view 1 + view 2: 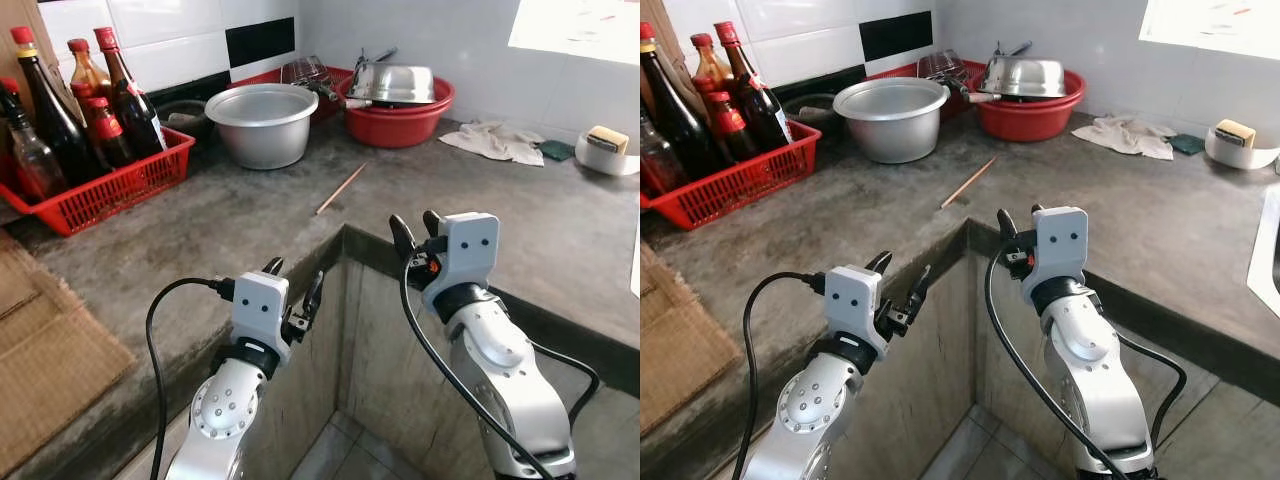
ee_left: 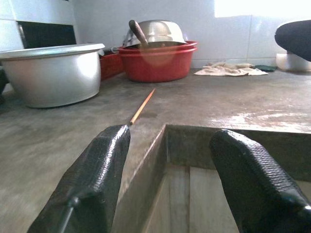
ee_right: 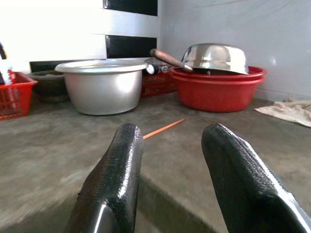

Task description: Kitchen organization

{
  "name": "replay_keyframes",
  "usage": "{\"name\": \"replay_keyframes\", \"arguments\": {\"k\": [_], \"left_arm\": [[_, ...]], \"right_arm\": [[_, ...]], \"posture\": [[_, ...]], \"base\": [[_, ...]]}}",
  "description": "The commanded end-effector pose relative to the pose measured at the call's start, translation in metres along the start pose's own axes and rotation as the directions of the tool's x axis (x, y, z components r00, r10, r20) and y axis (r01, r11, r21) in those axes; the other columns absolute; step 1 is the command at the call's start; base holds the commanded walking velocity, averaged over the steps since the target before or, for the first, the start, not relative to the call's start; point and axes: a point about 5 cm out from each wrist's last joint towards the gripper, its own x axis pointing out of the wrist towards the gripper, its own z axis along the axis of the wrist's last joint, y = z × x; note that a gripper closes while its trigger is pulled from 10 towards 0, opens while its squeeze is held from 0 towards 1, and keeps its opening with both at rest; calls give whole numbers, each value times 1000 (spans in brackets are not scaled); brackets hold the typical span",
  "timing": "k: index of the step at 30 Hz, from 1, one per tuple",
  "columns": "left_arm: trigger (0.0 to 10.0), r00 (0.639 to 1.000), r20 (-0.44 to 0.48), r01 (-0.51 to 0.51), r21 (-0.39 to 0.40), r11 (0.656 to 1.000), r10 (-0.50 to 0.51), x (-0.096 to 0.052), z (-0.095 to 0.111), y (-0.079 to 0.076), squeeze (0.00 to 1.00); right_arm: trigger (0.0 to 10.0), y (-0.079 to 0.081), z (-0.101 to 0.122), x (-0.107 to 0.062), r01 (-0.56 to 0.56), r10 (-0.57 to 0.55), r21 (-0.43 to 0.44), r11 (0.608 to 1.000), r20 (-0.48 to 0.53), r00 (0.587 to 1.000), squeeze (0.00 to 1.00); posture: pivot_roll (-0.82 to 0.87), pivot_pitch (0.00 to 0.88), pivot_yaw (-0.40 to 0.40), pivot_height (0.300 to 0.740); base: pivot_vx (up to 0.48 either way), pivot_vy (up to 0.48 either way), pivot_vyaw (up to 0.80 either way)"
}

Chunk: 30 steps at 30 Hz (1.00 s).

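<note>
Chopstick [image 1: 341,189] at frame centre, lying loose on counter [image 1: 250,225]: best approached low and square with right gripper [image 1: 417,232], fingers spread, empty, left gripper [image 1: 293,285] likewise.

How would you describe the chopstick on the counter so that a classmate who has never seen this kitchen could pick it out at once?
Start at the grey L-shaped counter and find the big silver pot near the tiled back wall. In front of the pot, toward the counter's inner corner, lies the chopstick, flat on bare concrete and touching nothing. It is the one thin, straight, orange-brown stick there; its neighbours are all bulky vessels.
</note>
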Motion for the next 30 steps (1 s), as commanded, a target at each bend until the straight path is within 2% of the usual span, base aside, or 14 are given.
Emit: {"name": "replay_keyframes", "arguments": {"k": [1, 13, 15, 23, 24, 27, 28, 30], "left_arm": [[10000, 1000, -5, 6, 18, 1000, -6, 1, -2, 0, 0], [10000, 1000, -8, 10, 22, 1000, -10, 1, -3, 0, 0], [10000, 1000, -9, -14, -7, 1000, 14, 2, -2, 1, 0], [10000, 1000, -16, -12, -36, 999, 12, 6, 1, 7, 0], [10000, 1000, -14, 16, -8, 1000, -16, 8, 2, 8, 0], [10000, 1000, -2, 24, -11, 1000, -24, 10, 4, 10, 0], [10000, 1000, 2, 31, 29, 999, -31, 10, 5, 11, 0], [10000, 999, -1, 34, 45, 998, -34, 10, 4, 11, 0]], "right_arm": [[10000, -1, 2, 1, 4, -4, -1, 1000, 6, 1000, 0], [10000, -2, 3, 2, 11, -11, 0, 1000, 9, 1000, 0], [10000, -2, 3, 3, 11, -11, -1, 1000, 8, 1000, 0], [10000, -1, 4, 5, 9, -9, 2, 1000, 11, 1000, 0], [10000, -1, 4, 5, 7, -7, 3, 1000, 12, 1000, 0], [10000, -1, 4, 5, 7, -7, 3, 1000, 12, 1000, 0], [10000, -1, 4, 5, 7, -7, 3, 1000, 12, 1000, 0], [10000, -1, 4, 5, 8, -8, 4, 1000, 12, 1000, 0]], "posture": [[90, 6, -12, 740], [90, 18, -13, 740], [91, 21, -12, 740], [99, 27, -21, 740], [98, 28, -19, 740], [98, 28, -18, 740], [98, 28, -16, 740], [97, 27, -16, 740]], "base": [[480, 0, 0], [445, 0, 0], [0, 0, 0], [0, 0, 0], [0, 0, 0], [0, 0, 0], [0, 0, 0], [0, -221, 0]]}}
